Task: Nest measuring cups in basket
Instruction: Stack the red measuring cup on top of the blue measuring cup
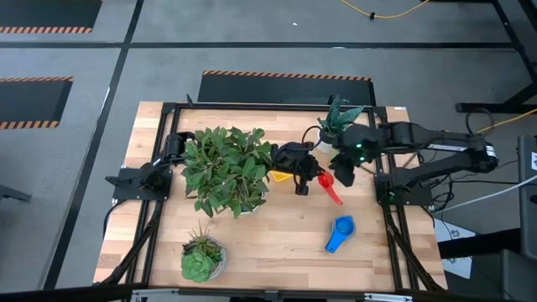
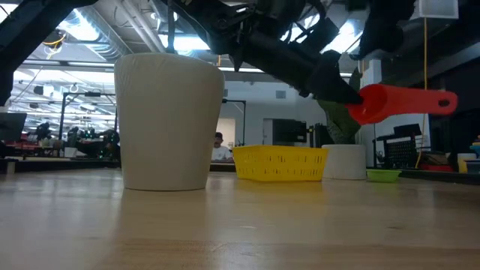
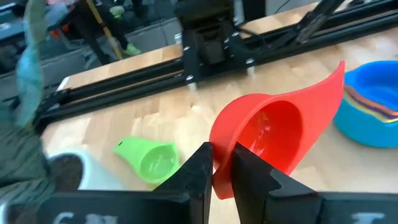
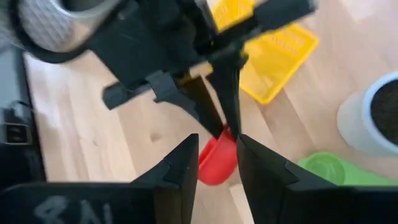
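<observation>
My left gripper [image 3: 221, 155] reaches past the big plant to mid-table, shut on a red measuring cup [image 3: 273, 130], which hangs clear of the table [image 2: 375, 101]. My right gripper [image 4: 217, 146] stands open just above and to the right of it [image 1: 344, 170], touching nothing. The yellow basket [image 1: 281, 176] rests on the table beside the left gripper. A blue cup [image 1: 340, 231], with smaller cups nested inside it [image 3: 373, 106], stands toward the near right. A green cup [image 3: 152, 162] sits upright on the table. My left gripper pinches the red cup's bowl wall at the rim [image 3: 219, 177], one finger inside the bowl and one outside. The fingers come slanting down from the table's left side. The cup is lifted clear and tipped on its side, its flat handle [image 2: 439, 101] pointing away from the gripper.
A large leafy plant [image 1: 226, 168] in a white pot [image 2: 169, 120] stands left of centre over the left arm. A small succulent [image 1: 201, 258] sits near left. Another white pot [image 4: 373, 118] with a plant [image 1: 340, 113] is at the far right.
</observation>
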`<state>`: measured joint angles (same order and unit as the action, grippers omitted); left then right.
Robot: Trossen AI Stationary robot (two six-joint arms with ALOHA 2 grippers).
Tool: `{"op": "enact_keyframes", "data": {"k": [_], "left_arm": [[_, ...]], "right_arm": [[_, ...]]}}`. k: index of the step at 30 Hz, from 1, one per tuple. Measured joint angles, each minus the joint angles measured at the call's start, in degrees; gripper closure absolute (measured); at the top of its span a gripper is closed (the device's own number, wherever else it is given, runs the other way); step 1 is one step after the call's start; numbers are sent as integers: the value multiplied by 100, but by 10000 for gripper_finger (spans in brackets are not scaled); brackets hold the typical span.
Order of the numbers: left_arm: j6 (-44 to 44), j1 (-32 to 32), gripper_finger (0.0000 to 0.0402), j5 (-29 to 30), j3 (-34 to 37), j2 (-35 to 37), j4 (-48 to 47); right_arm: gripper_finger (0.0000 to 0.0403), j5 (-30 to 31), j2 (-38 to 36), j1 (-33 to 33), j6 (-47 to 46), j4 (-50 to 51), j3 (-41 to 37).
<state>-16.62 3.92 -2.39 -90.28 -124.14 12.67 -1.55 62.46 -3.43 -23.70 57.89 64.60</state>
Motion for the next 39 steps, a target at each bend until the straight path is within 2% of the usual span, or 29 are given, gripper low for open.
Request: {"op": "enact_keyframes", "data": {"k": [6,14,25,31,39], "left_arm": [[-2,9,367,601,0,2,-174],[-2,7,355,658,0,2,-348],[9,9,363,840,0,2,-367],[110,9,356,922,0,2,-357],[306,22,366,922,0,2,-298]], "right_arm": [[289,61,744,156,18,51,0],[289,967,1283,346,24,308,0],[289,1157,1372,609,-127,153,0],[289,1943,1372,809,-159,141,1],[289,1951,1376,969,-319,100,2]]}}
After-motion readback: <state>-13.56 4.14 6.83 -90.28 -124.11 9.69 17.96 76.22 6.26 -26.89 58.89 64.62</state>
